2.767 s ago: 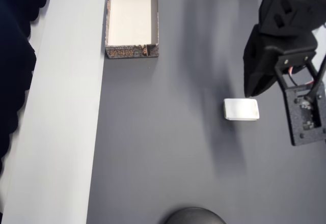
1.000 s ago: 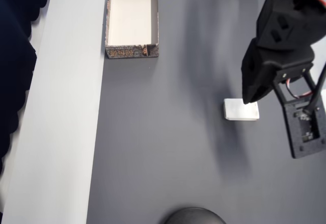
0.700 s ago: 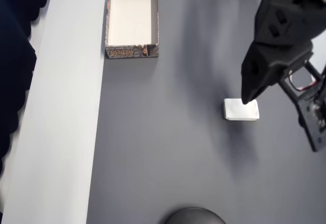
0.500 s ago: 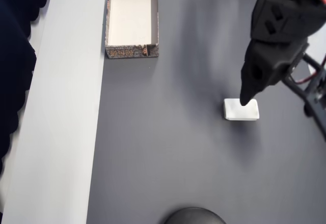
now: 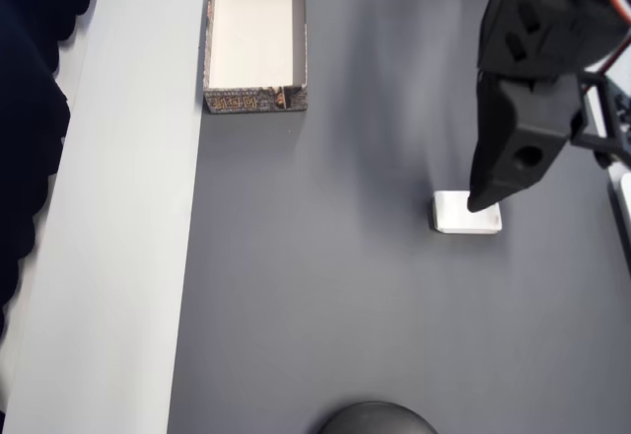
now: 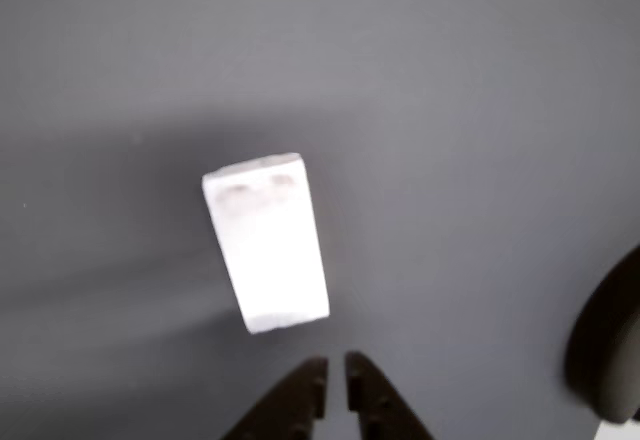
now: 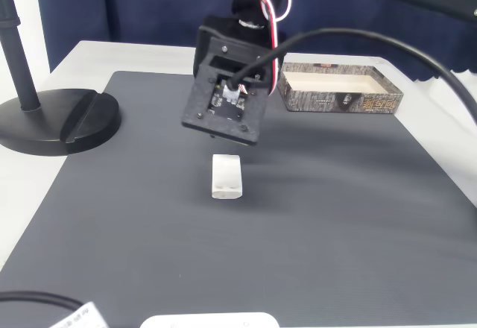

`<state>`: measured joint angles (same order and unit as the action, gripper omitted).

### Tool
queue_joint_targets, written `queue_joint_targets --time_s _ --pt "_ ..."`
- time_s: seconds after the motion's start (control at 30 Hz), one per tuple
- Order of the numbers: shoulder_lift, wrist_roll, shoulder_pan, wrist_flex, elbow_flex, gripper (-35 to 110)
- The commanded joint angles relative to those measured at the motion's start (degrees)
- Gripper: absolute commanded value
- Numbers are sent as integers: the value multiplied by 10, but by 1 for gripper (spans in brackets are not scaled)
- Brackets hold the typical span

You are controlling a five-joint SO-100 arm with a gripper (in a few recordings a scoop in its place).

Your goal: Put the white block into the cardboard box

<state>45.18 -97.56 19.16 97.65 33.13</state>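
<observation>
Gripper point(image 6: 330, 385) low over the dark mat, fingertips drawn together with only a sliver of gap between them, holding nothing. In the wrist view the white block point(image 6: 267, 243) lies flat on the mat just ahead of the tips and a little to their left, apart from them.

Block's long axis in that view runs nearly straight away from the gripper, tilted slightly, near end toward the right. So the tips point almost along the length of the block, and its narrow width lies across the line of the fingers.

Overhead view: the gripper's dark tip point(image 5: 483, 200) overlaps the upper right corner of the block point(image 5: 460, 219); whether it touches cannot be told. Block sits right of centre on the mat.

The cardboard box point(image 5: 209, 35) stands well apart, at the far left edge of the mat, open top, nothing in it. In the fixed view it sits at far right point(image 7: 339, 101), beyond the block point(image 7: 226, 177).

Judgement: approach step, grasp not yet made. The fingers would need to part, then come forward and slightly left to straddle the width.
</observation>
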Motion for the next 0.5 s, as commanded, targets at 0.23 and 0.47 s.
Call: queue_joint_targets --time_s 0.23,0.47 --pt "7 -54 -5 -5 -33 2" --pt "7 -54 -6 4 -30 10"
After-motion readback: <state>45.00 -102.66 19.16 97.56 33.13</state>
